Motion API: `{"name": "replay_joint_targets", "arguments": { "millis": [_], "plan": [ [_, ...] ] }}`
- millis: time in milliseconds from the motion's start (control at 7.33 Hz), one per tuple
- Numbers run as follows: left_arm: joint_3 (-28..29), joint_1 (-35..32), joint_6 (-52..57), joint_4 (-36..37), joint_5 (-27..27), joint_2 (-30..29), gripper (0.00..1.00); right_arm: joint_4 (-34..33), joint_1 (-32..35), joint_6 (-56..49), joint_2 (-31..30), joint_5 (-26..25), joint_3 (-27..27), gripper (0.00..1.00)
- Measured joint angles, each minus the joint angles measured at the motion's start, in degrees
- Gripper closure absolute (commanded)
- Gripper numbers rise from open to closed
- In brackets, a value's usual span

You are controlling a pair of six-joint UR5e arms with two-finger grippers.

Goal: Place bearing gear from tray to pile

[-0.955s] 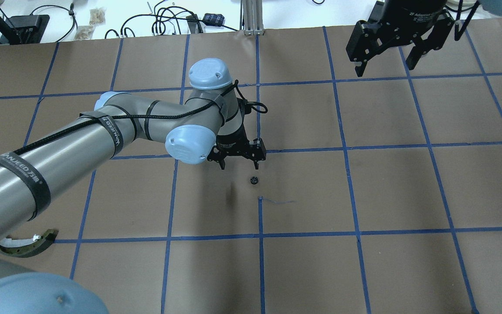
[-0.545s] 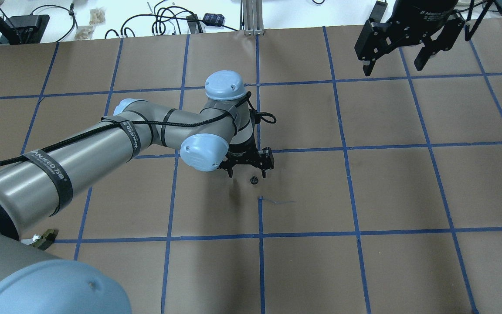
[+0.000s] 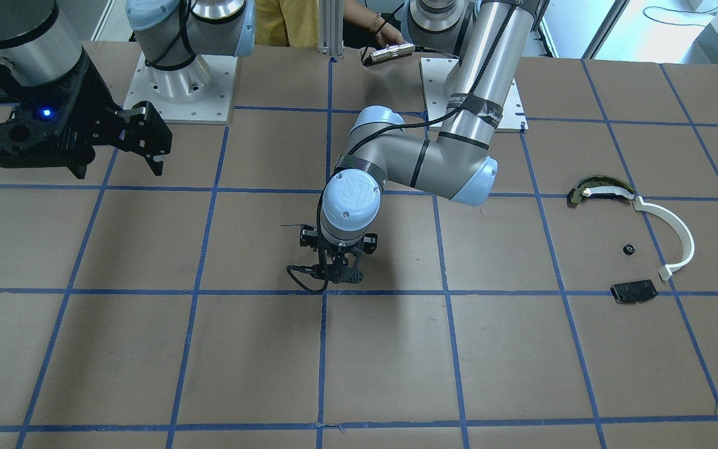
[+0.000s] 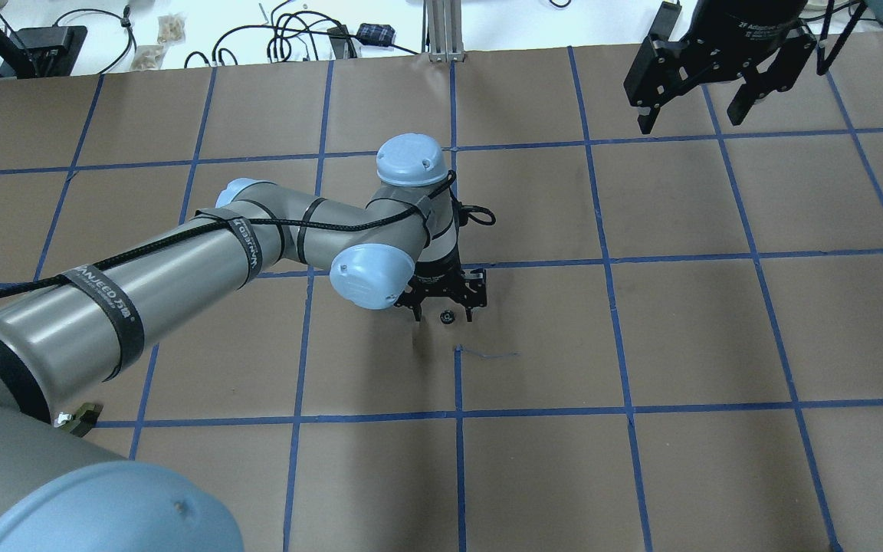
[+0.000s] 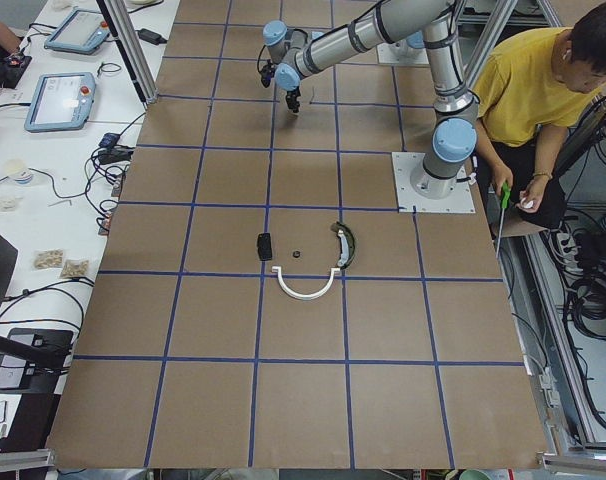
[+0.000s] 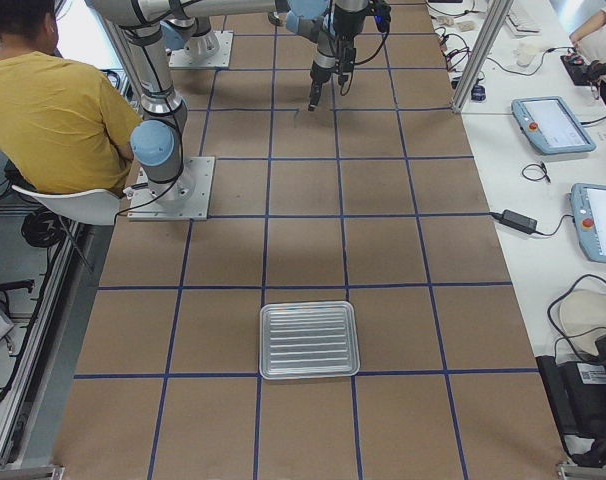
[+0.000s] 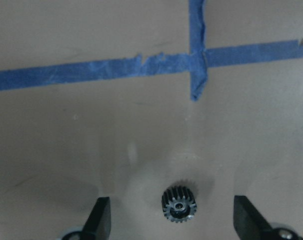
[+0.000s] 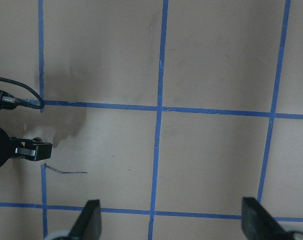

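The bearing gear (image 4: 447, 316), small, black and toothed, lies flat on the brown table near a blue tape corner. It shows clearly in the left wrist view (image 7: 179, 204). My left gripper (image 4: 444, 312) is open, low over the table, with a finger on each side of the gear and not touching it. In the front view the left gripper (image 3: 338, 272) hides the gear. The pile lies at the table's left end: a dark arc piece (image 3: 599, 188), a white curved strip (image 3: 677, 234), a black plate (image 3: 633, 291). My right gripper (image 4: 693, 116) is open, empty and high at the far right.
The metal tray (image 6: 309, 339) sits near the table's right end and looks bare. A small black part (image 3: 628, 250) lies within the pile. A person in a yellow shirt (image 5: 528, 80) sits behind the robot bases. Cables and devices line the table's far edge.
My left arm has moved right and down, and its open fingers have come from behind the gear to either side of it. The right gripper has shifted slightly right.
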Motion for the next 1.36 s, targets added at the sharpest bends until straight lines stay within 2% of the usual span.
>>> {"name": "replay_joint_targets", "arguments": {
  "millis": [682, 955, 1364],
  "plan": [
    [1.1, 0.6, 1.1, 0.2, 5.4, 1.3, 1.00, -1.5, 0.3, 1.5, -0.8, 0.7, 1.3, 0.00],
    [3.4, 8.2, 10.3, -2.6, 11.4, 3.4, 1.00, -1.7, 0.4, 1.6, -0.9, 0.8, 1.5, 0.00],
    [4.4, 28.3, 32.1, -6.6, 19.3, 6.4, 1.00, -7.0, 0.5, 1.7, -0.9, 0.5, 2.6, 0.00]
  ]
}}
